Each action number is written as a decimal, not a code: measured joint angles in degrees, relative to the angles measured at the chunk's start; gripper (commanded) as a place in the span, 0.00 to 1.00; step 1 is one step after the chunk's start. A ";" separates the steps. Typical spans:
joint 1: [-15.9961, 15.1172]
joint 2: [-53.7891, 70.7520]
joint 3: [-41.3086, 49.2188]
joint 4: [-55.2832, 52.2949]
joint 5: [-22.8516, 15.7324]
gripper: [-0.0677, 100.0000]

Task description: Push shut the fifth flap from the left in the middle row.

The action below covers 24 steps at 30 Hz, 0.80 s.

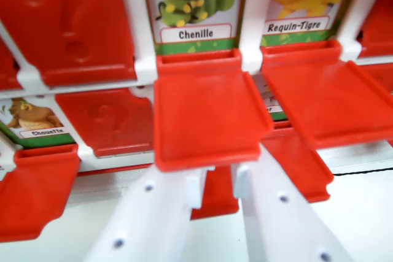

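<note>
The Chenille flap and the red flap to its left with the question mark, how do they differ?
The Chenille flap hangs open, jutting toward the camera, baring its caterpillar card; the question-mark flap stands shut, hiding its picture. The Chenille flap shows a plain face, the other an embossed question mark. The end effector sits just under the Chenille flap only. Both are red plastic.

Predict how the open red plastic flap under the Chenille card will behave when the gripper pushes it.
The red plastic flap looks thin and moulded, so probably stiff and light. It likely pivots at its top edge rather than sliding. Its glossy face may let the white gripper slip.
</note>
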 measured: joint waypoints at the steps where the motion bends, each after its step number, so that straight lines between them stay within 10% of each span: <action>1: 0.00 -0.53 -0.62 -0.18 0.00 0.00; 24: -0.09 -6.50 -9.84 -5.45 -0.44 0.00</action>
